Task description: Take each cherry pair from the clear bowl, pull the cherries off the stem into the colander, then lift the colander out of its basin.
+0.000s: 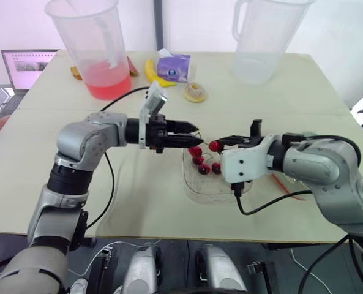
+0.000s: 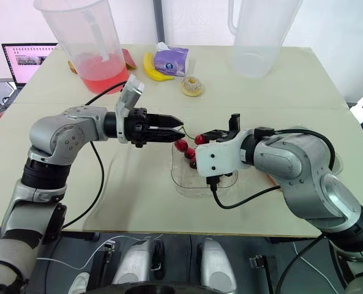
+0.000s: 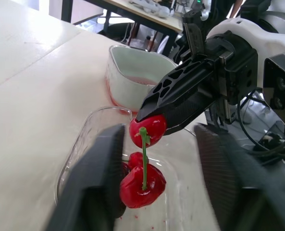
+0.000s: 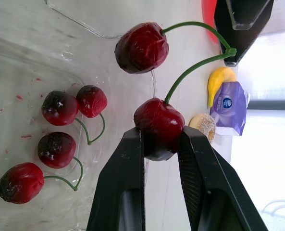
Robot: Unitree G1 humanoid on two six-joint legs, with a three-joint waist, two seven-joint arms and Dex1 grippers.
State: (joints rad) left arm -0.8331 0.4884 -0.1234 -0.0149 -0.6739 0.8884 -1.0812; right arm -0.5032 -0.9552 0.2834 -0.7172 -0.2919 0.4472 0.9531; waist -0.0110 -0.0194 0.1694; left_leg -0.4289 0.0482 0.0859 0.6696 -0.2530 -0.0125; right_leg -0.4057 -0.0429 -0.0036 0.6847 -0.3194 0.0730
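Got one cherry (image 4: 157,120) squeezed in the jaws of the right gripper (image 4: 161,139), stem (image 4: 197,72) loose between the open jaws of the left gripper (image 2: 182,130), over the clear bowl (image 1: 205,188) near the table (image 1: 291,92) front edge.

Cherries (image 4: 142,48) are recorded as smooth and glossy, and the stem (image 4: 200,63) as thin green plastic. The clear bowl (image 1: 196,191) is noted as transparent glossy plastic, smeared red. Fingers (image 4: 125,187) of the right gripper (image 4: 160,135) are found to be matt black plastic. The table (image 1: 279,104) is logged as matt and smooth, and the basin (image 3: 120,84) as white and glossy.
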